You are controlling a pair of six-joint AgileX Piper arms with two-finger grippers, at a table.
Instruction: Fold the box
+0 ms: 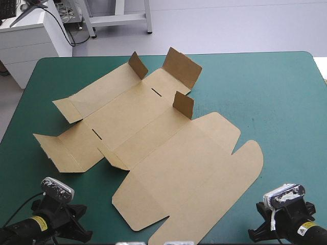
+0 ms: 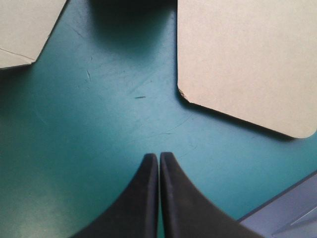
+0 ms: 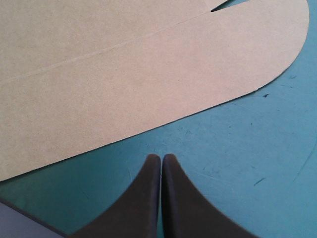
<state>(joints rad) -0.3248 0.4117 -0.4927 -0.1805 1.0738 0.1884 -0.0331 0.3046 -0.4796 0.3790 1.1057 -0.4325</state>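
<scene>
Box (image 1: pixel 153 143) is laid flat | its lid edge (image 3: pixel 198 99) is found just ahead of right claw (image 3: pixel 161 158), left claw (image 2: pixel 158 157) farther off | both claws are fully closed, nothing held.

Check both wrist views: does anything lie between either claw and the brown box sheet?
Nothing visible does. Ahead of the shut left claw there is only bare teal-green cover before the box; ahead of the shut right claw, a strip of cover, then the box.
</scene>
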